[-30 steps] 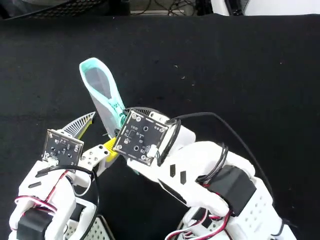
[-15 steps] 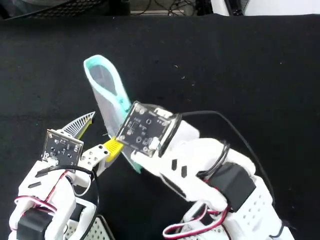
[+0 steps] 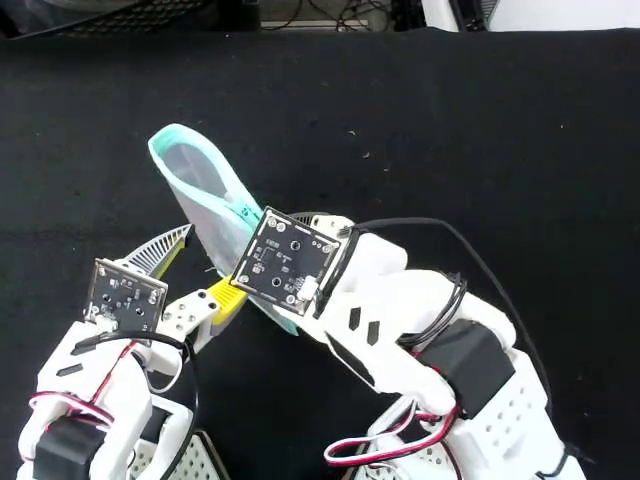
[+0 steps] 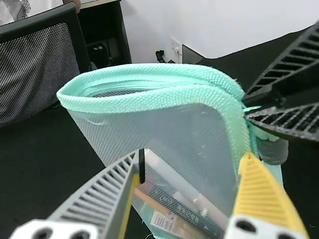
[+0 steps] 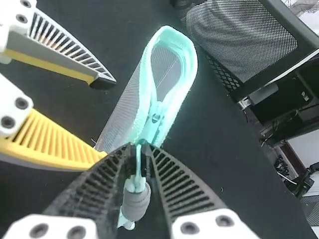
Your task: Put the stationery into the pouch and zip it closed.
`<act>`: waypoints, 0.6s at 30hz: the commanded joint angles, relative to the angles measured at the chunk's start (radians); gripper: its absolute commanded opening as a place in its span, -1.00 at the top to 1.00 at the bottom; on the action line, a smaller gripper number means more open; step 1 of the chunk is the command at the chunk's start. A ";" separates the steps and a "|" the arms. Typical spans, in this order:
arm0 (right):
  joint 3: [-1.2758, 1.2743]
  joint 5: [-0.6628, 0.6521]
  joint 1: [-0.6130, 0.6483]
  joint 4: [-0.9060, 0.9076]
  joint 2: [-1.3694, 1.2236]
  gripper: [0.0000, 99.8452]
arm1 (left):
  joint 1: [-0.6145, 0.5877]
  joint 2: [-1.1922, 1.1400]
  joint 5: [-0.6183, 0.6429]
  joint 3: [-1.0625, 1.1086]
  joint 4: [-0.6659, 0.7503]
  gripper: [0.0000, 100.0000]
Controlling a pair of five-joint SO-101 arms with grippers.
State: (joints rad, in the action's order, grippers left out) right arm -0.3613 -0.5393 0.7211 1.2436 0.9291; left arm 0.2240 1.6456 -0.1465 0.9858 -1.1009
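Pouch point(image 3: 205, 195) of fine mesh with mint zipper tape point(image 4: 149, 89) is held tilted above the black desk point(image 3: 480, 150) between the two arms. Its mouth gapes in a loop at the far end, and stationery point(image 4: 174, 209) shows through the mesh low inside. It looks light, limp and easily crumpled, so it would probably fold or slide rather than resist a pull. The firmest places to hold it seem to be the stitched tape and the zipper pull point(image 5: 135, 191), not the mesh. The right gripper point(image 5: 140, 146) is closed on that pull, below the slider. The left gripper point(image 4: 192, 157) is spread open at the pouch's lower end, with its yellow finger just beside the fabric; whether it touches is unclear. Zipping probably needs that end pinned, or the whole pouch will follow the slider.
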 commanded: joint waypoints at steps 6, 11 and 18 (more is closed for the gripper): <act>0.170 -0.018 -0.008 -0.014 -0.028 0.98 | 0.010 -0.003 0.003 -0.007 0.011 0.38; 0.191 -0.080 -0.008 -0.018 -0.093 0.98 | 0.012 -0.003 0.005 -0.007 0.014 0.38; 0.315 -0.106 -0.008 -0.009 -0.219 0.98 | 0.107 -0.003 0.005 -0.002 0.009 0.38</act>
State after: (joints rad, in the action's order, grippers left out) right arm -0.1250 -0.6345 0.7211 1.2436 0.7495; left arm 0.2823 1.6456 -0.1465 0.9858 -1.1009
